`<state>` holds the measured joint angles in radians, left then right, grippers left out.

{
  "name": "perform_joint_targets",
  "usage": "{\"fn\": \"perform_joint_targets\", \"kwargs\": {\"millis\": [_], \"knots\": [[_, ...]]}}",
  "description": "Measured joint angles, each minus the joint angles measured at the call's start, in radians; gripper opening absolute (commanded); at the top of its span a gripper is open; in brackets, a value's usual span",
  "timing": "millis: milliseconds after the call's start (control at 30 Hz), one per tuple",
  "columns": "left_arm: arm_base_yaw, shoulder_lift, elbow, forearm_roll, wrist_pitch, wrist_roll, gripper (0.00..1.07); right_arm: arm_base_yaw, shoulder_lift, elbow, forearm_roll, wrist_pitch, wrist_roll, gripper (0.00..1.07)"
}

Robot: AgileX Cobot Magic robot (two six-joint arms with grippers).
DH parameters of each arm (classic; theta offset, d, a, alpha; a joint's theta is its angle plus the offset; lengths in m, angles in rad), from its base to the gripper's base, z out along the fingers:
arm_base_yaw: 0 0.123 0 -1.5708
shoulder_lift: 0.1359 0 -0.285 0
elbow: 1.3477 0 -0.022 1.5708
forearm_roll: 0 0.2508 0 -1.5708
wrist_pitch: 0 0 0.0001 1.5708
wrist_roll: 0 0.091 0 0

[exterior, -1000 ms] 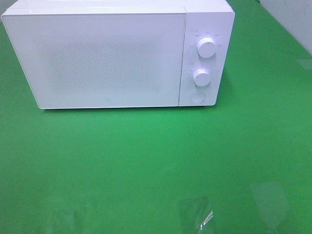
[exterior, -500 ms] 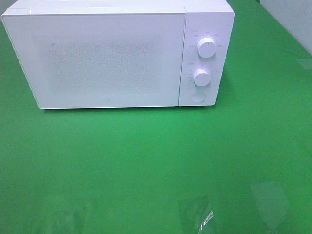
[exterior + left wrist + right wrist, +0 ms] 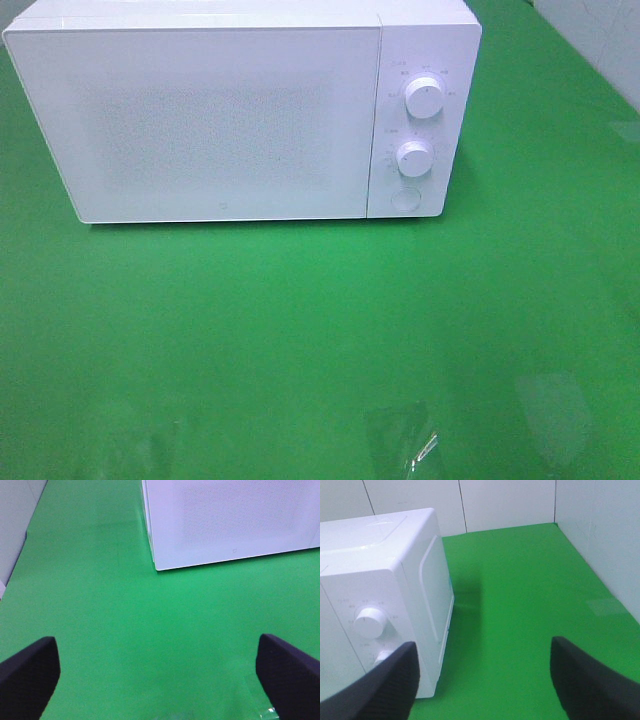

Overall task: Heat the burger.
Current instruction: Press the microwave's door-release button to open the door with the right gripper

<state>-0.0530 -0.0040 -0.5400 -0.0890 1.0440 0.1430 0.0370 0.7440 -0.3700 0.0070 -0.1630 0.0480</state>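
Note:
The burger is out of view in every frame. A white microwave stands at the back of the green table with its door shut; it also shows as the microwave in the left wrist view and the microwave in the right wrist view. Its two knobs sit on the right panel. My left gripper is open over bare green surface, well in front of the microwave's left corner. My right gripper is open beside the microwave's right side. Neither gripper appears in the exterior high view.
A round button sits below the knobs. White walls border the green table at the back and right. Pale reflections glint on the table near its front edge.

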Motion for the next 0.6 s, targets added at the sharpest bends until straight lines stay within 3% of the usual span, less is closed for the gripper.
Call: {"fn": "perform_joint_targets", "kwargs": {"millis": [133, 400, 600], "knots": [[0.0, 0.0, 0.0, 0.0, 0.0, 0.0, 1.0, 0.0, 0.164, 0.0, 0.0, -0.245, 0.0, 0.7], [0.0, 0.0, 0.0, 0.0, 0.0, 0.0, 1.0, 0.0, 0.362, 0.012, 0.012, -0.481, -0.018, 0.7], [0.0, 0.0, 0.0, 0.0, 0.0, 0.0, 1.0, 0.094, 0.494, 0.037, 0.153, -0.643, -0.125, 0.7]]}}
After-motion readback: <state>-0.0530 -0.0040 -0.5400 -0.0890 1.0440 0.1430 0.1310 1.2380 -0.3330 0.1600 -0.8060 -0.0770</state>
